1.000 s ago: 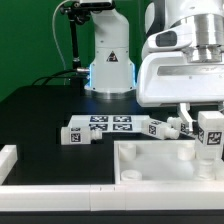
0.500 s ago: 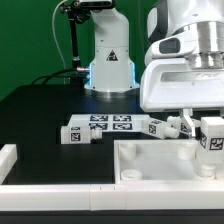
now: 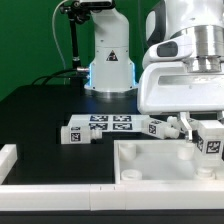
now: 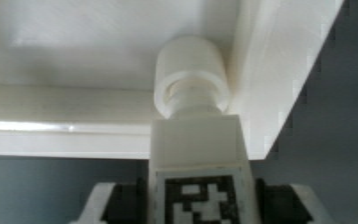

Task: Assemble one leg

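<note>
My gripper (image 3: 207,122) is shut on a leg (image 3: 211,141), a chunky white post with a square tag. It holds the leg upright at the exterior view's right, low over the near right corner of the large white panel (image 3: 150,165). In the wrist view the leg (image 4: 197,140) runs from between my fingers (image 4: 115,200) to its round threaded end, which sits at the panel's round corner socket. Whether that end touches the panel I cannot tell. More legs (image 3: 160,127) lie on the table behind the panel.
The marker board (image 3: 110,124) lies behind the panel, with another leg (image 3: 74,134) at its left end. A white rail (image 3: 8,160) stands at the exterior view's left edge. The robot base (image 3: 110,60) stands at the back.
My gripper has moved down a little with the leg, bringing it closer to the panel's corner. The other parts have not moved.
</note>
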Controlling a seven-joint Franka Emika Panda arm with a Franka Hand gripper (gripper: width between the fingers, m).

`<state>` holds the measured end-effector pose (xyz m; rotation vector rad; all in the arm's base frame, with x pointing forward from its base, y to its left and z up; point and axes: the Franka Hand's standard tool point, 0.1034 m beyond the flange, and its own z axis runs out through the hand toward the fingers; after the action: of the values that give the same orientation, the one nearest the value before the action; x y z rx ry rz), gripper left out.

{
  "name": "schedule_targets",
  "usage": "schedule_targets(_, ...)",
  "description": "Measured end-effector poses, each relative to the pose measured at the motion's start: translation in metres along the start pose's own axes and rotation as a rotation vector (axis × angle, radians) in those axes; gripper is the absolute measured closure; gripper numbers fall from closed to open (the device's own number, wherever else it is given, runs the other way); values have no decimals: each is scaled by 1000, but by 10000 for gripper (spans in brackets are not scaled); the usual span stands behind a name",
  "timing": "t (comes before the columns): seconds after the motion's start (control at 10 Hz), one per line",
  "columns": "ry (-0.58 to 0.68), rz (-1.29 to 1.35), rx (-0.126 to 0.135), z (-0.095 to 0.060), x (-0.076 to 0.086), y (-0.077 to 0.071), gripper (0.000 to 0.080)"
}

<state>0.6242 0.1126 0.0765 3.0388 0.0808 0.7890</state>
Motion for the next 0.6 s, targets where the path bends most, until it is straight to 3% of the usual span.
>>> schedule_targets(0.6,21,-7,-2,7,-6,0,515)
